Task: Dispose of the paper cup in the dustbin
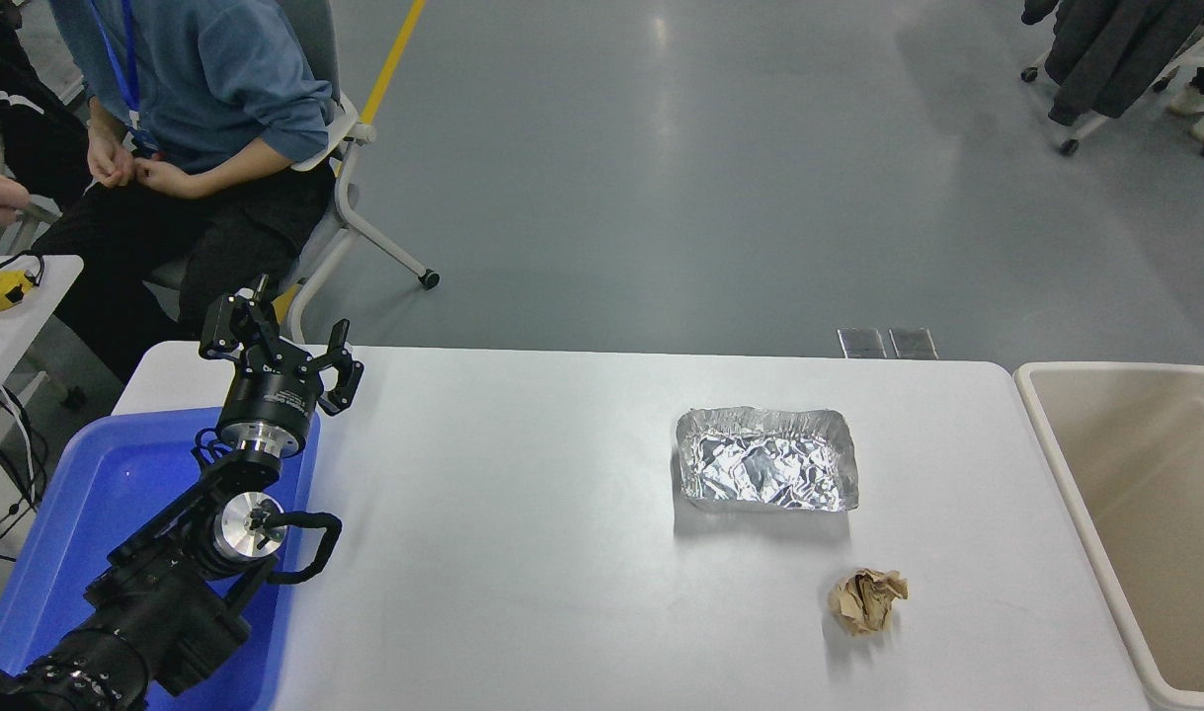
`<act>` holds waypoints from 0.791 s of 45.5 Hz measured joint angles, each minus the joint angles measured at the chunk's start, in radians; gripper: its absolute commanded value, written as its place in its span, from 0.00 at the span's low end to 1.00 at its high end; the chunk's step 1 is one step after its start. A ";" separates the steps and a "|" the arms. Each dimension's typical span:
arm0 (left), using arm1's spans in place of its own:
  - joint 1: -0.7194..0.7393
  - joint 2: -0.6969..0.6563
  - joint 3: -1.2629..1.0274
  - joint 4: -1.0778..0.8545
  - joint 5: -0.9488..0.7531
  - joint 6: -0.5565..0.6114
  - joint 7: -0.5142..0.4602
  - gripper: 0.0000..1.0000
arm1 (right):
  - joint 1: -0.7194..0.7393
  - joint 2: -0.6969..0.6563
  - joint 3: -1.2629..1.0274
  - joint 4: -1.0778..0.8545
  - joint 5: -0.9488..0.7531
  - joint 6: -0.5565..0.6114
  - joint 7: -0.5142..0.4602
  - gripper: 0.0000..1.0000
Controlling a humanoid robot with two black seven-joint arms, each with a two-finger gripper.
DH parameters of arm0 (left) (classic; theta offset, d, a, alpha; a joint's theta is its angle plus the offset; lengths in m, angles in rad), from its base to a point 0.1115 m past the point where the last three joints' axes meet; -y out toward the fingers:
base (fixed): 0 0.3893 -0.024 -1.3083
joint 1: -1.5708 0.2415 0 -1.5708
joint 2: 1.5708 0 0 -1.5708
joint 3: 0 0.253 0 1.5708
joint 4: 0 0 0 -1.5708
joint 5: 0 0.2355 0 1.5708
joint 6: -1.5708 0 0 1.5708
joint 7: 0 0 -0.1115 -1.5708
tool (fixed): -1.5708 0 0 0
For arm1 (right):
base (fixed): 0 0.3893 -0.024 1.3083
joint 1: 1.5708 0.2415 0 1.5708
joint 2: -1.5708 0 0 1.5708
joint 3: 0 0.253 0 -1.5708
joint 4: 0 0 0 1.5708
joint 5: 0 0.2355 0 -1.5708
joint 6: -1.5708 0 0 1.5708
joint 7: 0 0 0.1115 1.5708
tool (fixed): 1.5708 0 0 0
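The paper cup is out of view. The beige dustbin (1041,434) stands against the table's right edge, its inside bare as far as it shows. My right arm and its gripper are out of the picture. My left gripper (280,346) is parked at the lower left over the far end of the blue tray, its fingers spread open and empty.
A silver foil tray (765,459) sits right of the table's middle. A crumpled brown paper ball (866,599) lies in front of it. A blue plastic tray (88,494) lies under the left arm. A person (197,109) sits on a chair beyond the far left corner.
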 measured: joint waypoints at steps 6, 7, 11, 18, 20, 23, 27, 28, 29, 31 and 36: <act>0.000 0.000 0.000 0.000 0.000 0.000 0.000 1.00 | -0.039 0.048 0.016 -0.033 0.112 0.002 -0.071 0.00; 0.000 0.000 0.000 0.000 0.000 0.000 0.000 1.00 | -0.045 0.055 0.020 -0.037 0.126 0.002 -0.080 0.00; 0.000 0.000 0.000 0.000 0.000 0.000 0.000 1.00 | -0.070 0.089 0.043 -0.053 0.179 0.000 -0.118 0.00; 0.000 0.000 0.000 0.000 0.000 0.000 0.000 1.00 | -0.104 0.141 0.083 -0.079 0.226 -0.003 -0.155 0.00; 0.001 0.000 0.000 0.000 0.000 0.000 0.000 1.00 | -0.113 0.157 0.092 -0.086 0.236 -0.004 -0.164 0.00; 0.001 0.000 0.000 0.000 0.000 0.000 0.000 1.00 | -0.126 0.177 0.105 -0.093 0.246 -0.005 -0.174 0.00; 0.001 0.000 0.000 0.000 0.000 0.000 0.000 1.00 | -0.142 0.203 0.127 -0.100 0.254 -0.007 -0.185 0.00; 0.001 0.000 0.000 0.000 0.000 0.000 0.000 1.00 | -0.145 0.208 0.133 -0.101 0.256 -0.007 -0.189 0.00; 0.001 0.000 0.000 0.000 0.000 0.000 0.000 1.00 | -0.150 0.216 0.144 -0.103 0.258 -0.007 -0.195 0.00; 0.001 0.000 0.000 0.000 0.000 0.000 0.000 1.00 | -0.156 0.225 0.164 -0.106 0.261 -0.008 -0.206 0.00; 0.001 0.000 0.000 0.000 0.000 0.000 0.000 1.00 | -0.167 0.244 0.221 -0.114 0.266 -0.010 -0.247 0.00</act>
